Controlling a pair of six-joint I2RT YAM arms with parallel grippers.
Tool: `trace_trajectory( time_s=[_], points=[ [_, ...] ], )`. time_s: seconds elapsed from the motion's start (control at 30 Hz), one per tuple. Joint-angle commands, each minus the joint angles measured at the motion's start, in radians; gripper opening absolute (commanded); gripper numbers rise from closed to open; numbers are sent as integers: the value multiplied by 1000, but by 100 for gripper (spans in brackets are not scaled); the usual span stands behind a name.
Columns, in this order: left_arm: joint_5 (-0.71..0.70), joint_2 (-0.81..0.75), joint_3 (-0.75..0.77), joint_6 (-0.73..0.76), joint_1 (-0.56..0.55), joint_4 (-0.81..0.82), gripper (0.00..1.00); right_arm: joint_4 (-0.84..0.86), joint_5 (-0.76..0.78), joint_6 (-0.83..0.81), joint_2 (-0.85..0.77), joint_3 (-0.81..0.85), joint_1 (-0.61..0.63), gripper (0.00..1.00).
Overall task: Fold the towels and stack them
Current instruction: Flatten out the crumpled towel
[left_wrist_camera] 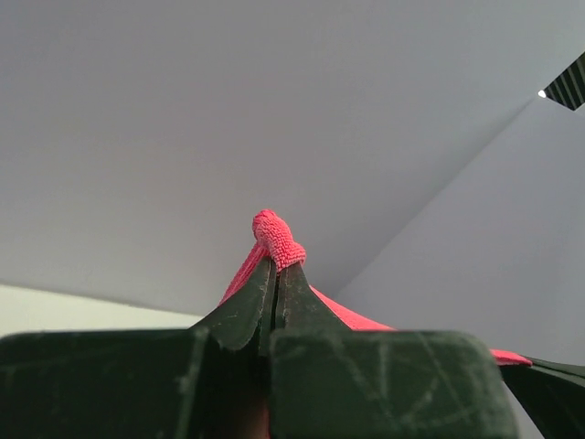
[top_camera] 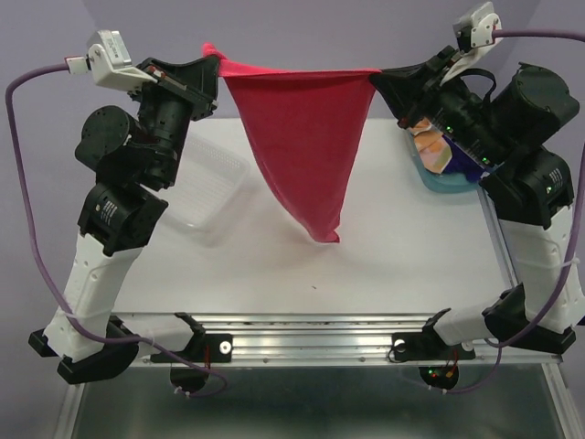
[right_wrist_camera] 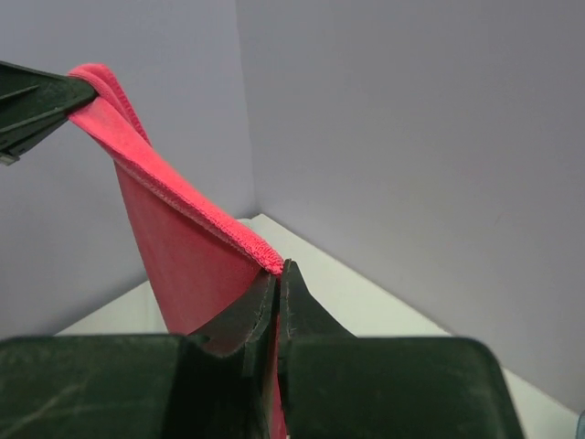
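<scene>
The pink-red towel [top_camera: 300, 137] hangs stretched in the air between both grippers, its lower corner pointing down over the table. My left gripper [top_camera: 215, 66] is shut on the towel's left top corner; in the left wrist view the corner [left_wrist_camera: 279, 240] sticks out past the closed left gripper [left_wrist_camera: 276, 270]. My right gripper [top_camera: 377, 77] is shut on the right top corner; in the right wrist view the towel [right_wrist_camera: 183, 247] runs from the closed right gripper [right_wrist_camera: 280, 274] up to the left gripper's fingers [right_wrist_camera: 37, 105]. The orange dotted towel [top_camera: 433, 148] lies in the teal tray, with a dark purple-blue towel [top_camera: 472, 157] mostly hidden by the right arm.
A white perforated basket [top_camera: 215, 187] sits on the table's left part beside the left arm. The teal tray [top_camera: 443, 183] stands at the right edge under the right arm. A purple wall rises behind the table [top_camera: 393, 247].
</scene>
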Motion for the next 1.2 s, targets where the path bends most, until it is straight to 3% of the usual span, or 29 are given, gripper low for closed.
trace_trajectory(
  time_s=[0.0, 0.1, 0.23, 0.33, 0.43, 0.57, 0.7, 0.9, 1.17],
  points=[
    [-36, -4, 37, 38, 13, 14, 0, -1, 92, -13, -12, 23, -8, 1],
    [-54, 15, 33, 51, 13, 17, 0, 36, 167, -38, 8, -2, -6, 1],
    [-148, 81, 28, 84, 15, 40, 0, 119, 472, -95, 77, -57, -6, 1],
    [-186, 176, 60, 97, 39, 42, 0, 209, 565, -144, 138, -104, -21, 1],
    [-128, 277, 122, 57, 119, 24, 0, 275, 511, -135, 212, -93, -93, 1],
    [63, 374, 188, 20, 209, 36, 0, 337, 458, -131, 318, -6, -191, 1],
    [145, 353, 189, 41, 210, 74, 0, 277, 392, -119, 352, 80, -202, 1],
    [202, 181, 7, 3, 208, 178, 0, 266, 271, -71, 237, 30, -202, 1],
    [300, -26, -209, -40, 129, 181, 0, 237, 18, 50, -59, -220, -202, 1]
  ],
)
